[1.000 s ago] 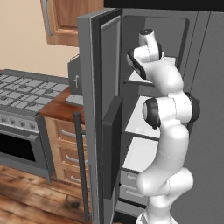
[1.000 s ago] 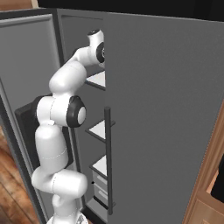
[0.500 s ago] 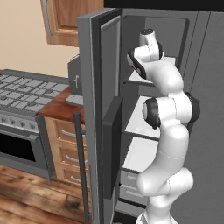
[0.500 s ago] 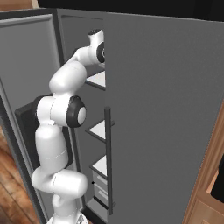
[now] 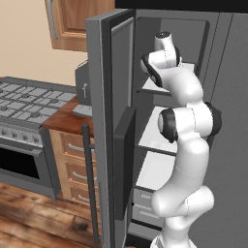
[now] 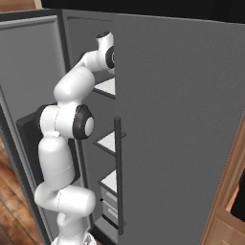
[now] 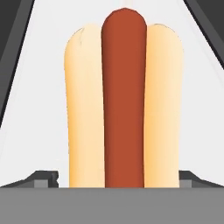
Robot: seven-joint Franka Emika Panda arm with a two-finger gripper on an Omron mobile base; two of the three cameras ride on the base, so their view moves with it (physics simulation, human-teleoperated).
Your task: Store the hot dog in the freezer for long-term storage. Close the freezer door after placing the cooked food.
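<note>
One hot dog (image 7: 124,100) lengthwise away from gripper (image 7: 117,177), jaws wide apart either side, grip unclear.

This is a home kitchen. A tall grey fridge (image 5: 227,97) stands with its freezer door (image 5: 114,121) swung open on white shelves (image 5: 157,169) and grey drawers (image 5: 143,203), and beside it a wooden counter (image 5: 65,123) with drawers (image 5: 75,167) runs to a grey gas stove (image 5: 24,104) with its oven (image 5: 19,162) below. A wooden cabinet (image 5: 77,22) hangs on the tan wall (image 5: 24,43), and the floor (image 5: 29,223) is wood plank.
</note>
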